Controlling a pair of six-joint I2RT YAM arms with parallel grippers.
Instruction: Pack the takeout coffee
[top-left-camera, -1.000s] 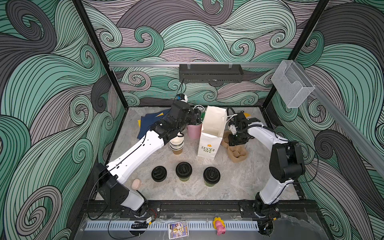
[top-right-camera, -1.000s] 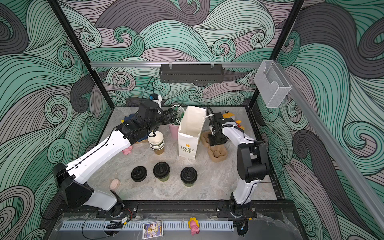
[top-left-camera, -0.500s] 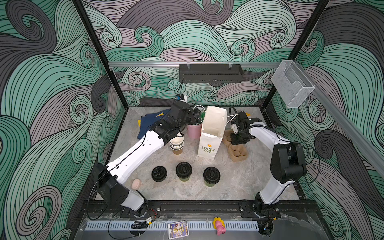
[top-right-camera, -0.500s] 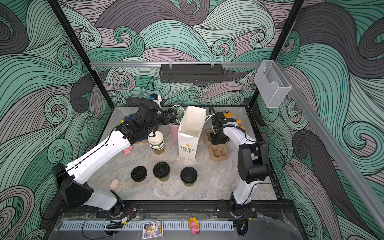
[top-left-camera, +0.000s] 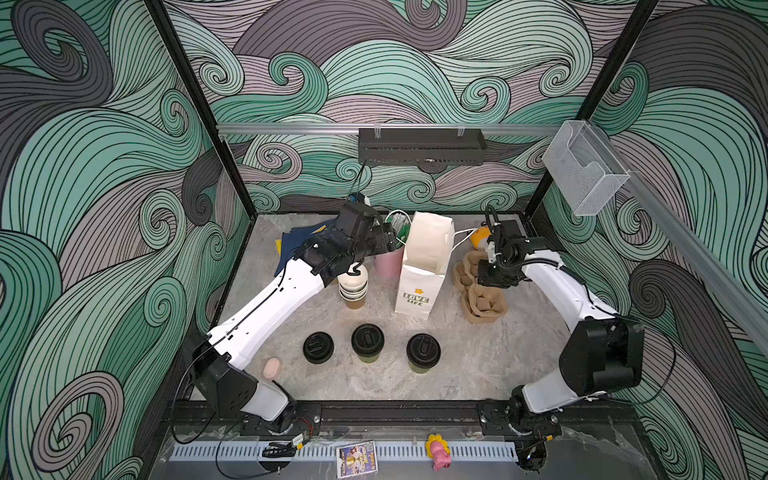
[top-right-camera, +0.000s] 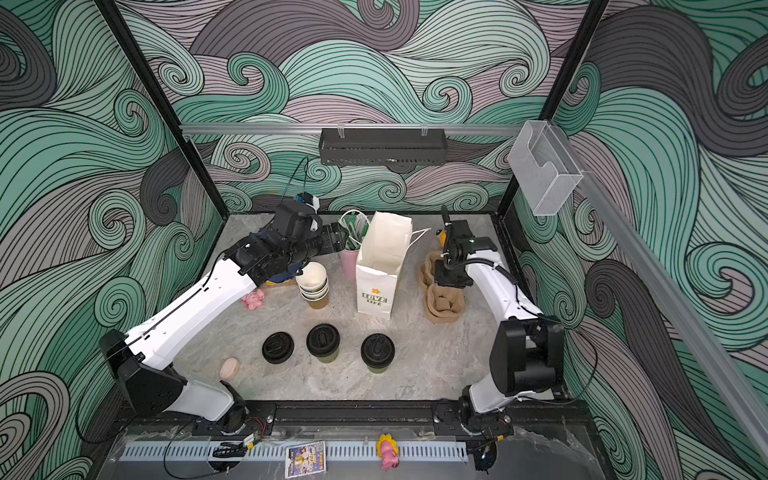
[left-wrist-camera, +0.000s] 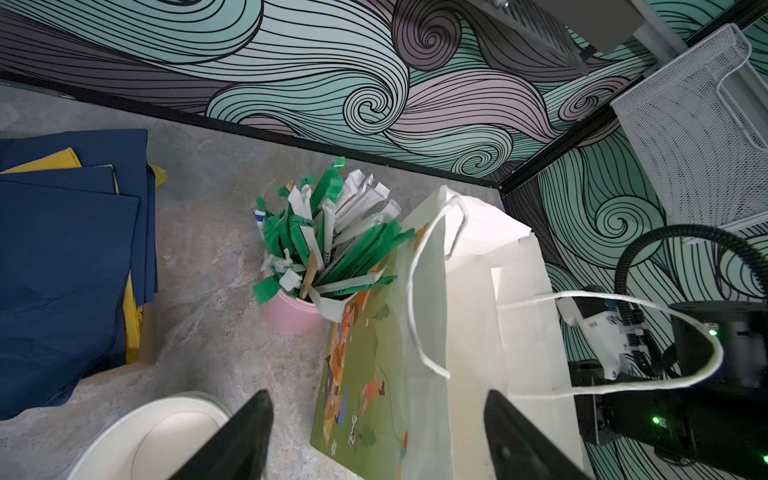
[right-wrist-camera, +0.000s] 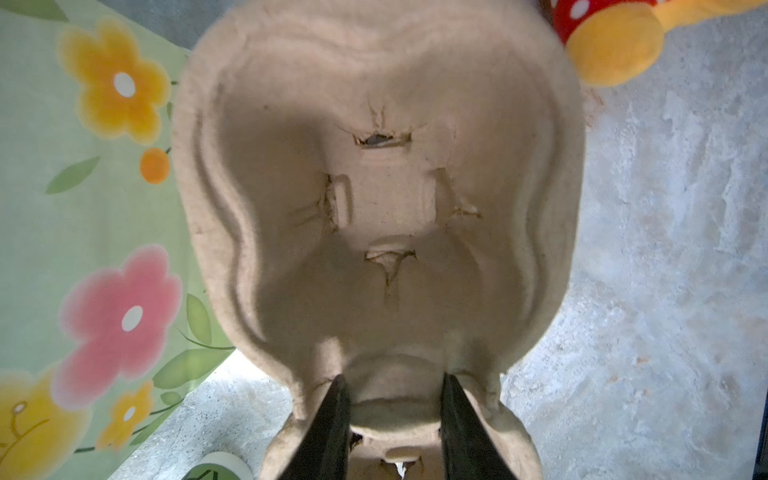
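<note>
Two lidded olive-green takeout coffee cups stand side by side near the table's front, seen in both top views. Behind them stands an open white paper bag. My left gripper hovers open at the bag's left wall, its fingers wide apart and holding nothing. My right gripper is shut on the middle ridge of a brown pulp cup carrier lying to the right of the bag.
A loose black lid lies left of the coffees. Stacked empty cups and a pink cup of straws stand left of the bag, blue napkins behind. A yellow plush toy lies beyond the carrier.
The right gripper's fingers have closed onto the carrier's middle ridge, and that arm has shifted slightly. The left arm and the coffees have not moved.
</note>
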